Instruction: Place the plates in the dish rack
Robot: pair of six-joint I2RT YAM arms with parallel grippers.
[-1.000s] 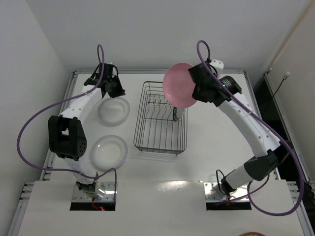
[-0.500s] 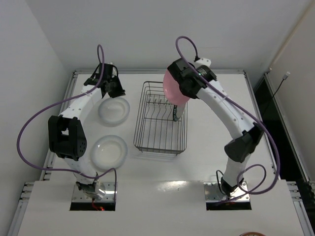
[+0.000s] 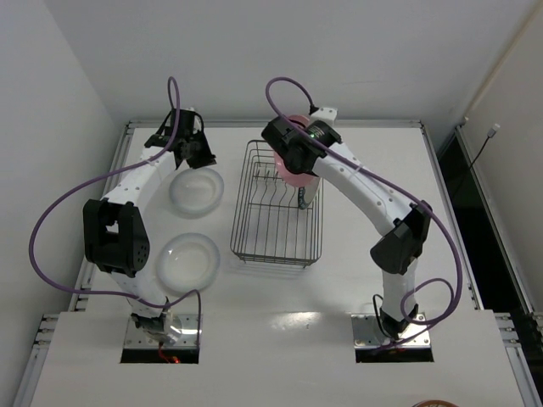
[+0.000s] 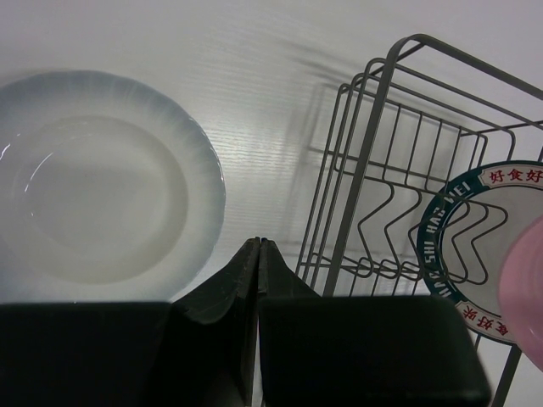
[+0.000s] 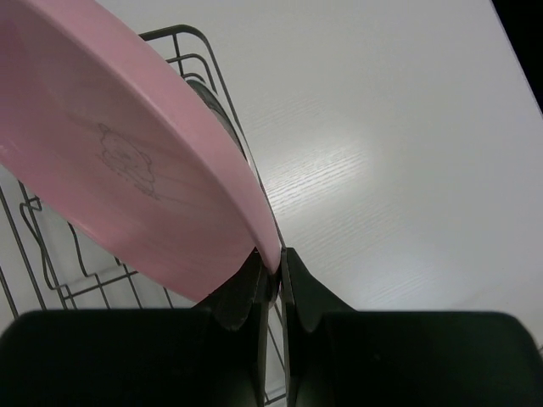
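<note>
White table [image 3: 399, 153], right tool [image 5: 271, 264] pinching pink plate [image 5: 127, 170], moved over dish rack [image 3: 273, 231], left tool [image 4: 259, 248] closed

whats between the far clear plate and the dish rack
Only bare table separates the far clear plate from the dish rack; the left wrist view shows it best.

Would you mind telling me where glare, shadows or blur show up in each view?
Top external: glare on the table at its near edge. Left wrist: the dish rack throws soft shadows; the pink plate at the right edge is blurred. Right wrist: sheen on the table, jaws underexposed.
</note>
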